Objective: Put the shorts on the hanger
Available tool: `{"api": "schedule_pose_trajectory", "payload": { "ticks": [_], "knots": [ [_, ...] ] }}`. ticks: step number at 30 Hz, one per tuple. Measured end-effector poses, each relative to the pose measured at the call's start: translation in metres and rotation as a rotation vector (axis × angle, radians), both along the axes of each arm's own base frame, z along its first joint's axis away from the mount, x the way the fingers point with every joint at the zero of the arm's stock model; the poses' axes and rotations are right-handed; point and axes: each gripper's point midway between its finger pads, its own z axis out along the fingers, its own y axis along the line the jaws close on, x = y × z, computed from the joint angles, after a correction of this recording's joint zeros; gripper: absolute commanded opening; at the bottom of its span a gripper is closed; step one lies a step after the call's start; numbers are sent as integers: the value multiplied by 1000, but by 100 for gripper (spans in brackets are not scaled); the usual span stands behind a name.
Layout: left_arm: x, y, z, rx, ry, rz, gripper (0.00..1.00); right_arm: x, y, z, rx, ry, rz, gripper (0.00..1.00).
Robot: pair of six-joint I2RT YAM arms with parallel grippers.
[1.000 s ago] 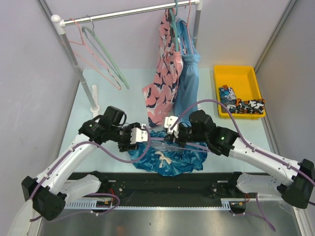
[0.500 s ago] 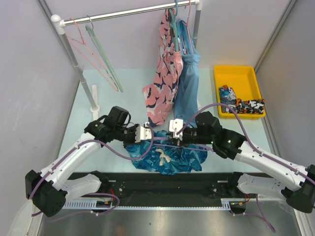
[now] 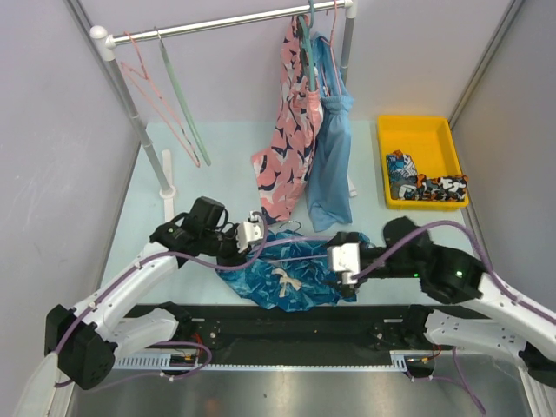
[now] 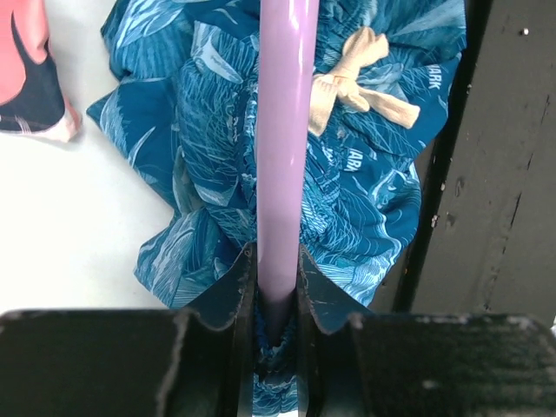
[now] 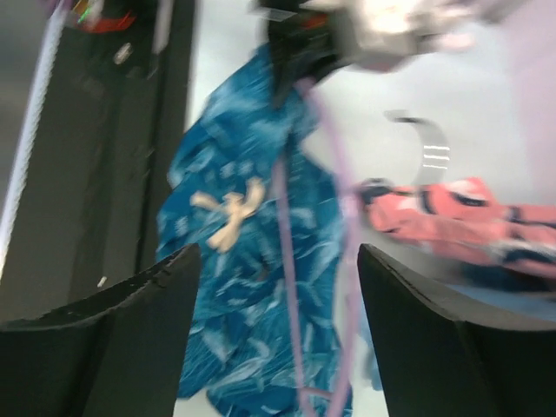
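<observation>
Bare pale-green bench [image 3: 143, 213] lies open left of the crumpled blue leaf-print fabric shorts [image 3: 304, 287]; a hanging pink patterned garment [image 3: 282, 156] and a plain light-blue garment [image 3: 330, 165] crowd just behind.

Right wrist view blurred throughout: the hanger [image 5: 284, 226] reads only as soft lilac lines over the shorts [image 5: 226, 278]. Left wrist view: hanger bar runs off the top edge, near end buried between the left jaws. Yellow tray [image 3: 421, 139] contents too small to identify.

Robotics test cell, not a home: plain pale partition walls [image 3: 52, 130] box in a tabletop [image 3: 143, 204] fitted with a clothes rail [image 3: 226, 22] and a yellow tray [image 3: 415, 120], while the cabled left arm [image 3: 130, 282] and right arm [image 3: 508, 300] stand bolted to a black base plate [image 3: 295, 323].
</observation>
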Motion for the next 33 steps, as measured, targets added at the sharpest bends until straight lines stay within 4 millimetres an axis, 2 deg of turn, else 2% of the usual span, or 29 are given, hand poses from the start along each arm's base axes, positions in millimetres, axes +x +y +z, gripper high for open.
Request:
{"api": "schedule_pose_trajectory", "payload": {
  "ticks": [1, 5, 6, 9, 11, 14, 19, 22, 25, 29, 30, 33],
  "knots": [
    [1, 1, 0, -2, 8, 14, 0, -6, 5, -12, -54, 13, 39, 69],
    [4, 0, 2, -3, 39, 49, 0, -24, 26, -67, -271, 53, 170, 68],
    [6, 0, 5, -6, 46, 59, 0, -27, 32, -86, -334, 54, 204, 69],
    [11, -3, 15, -21, 47, 80, 0, -24, 29, -122, -464, 34, 238, 74],
    [14, -4, 21, -35, 42, 89, 0, -18, 29, -135, -518, 6, 251, 77],
    [15, -5, 25, -43, 43, 99, 0, -12, 33, -150, -578, -29, 273, 77],
    [15, -3, 24, -41, 54, 112, 0, 2, 27, -190, -745, -38, 289, 66],
    [14, 1, 24, -39, 59, 123, 0, 19, 8, -205, -824, 2, 235, 64],
    [14, 5, 28, -52, 57, 137, 0, 36, -15, -210, -865, 36, 163, 58],
    [15, 7, 31, -66, 57, 143, 0, 43, -42, -207, -883, 38, 113, 47],
    [15, 8, 31, -69, 59, 145, 0, 44, -49, -204, -879, 34, 103, 41],
    [16, 8, 31, -77, 62, 145, 0, 50, -64, -200, -873, 20, 79, 38]
  ]
}}
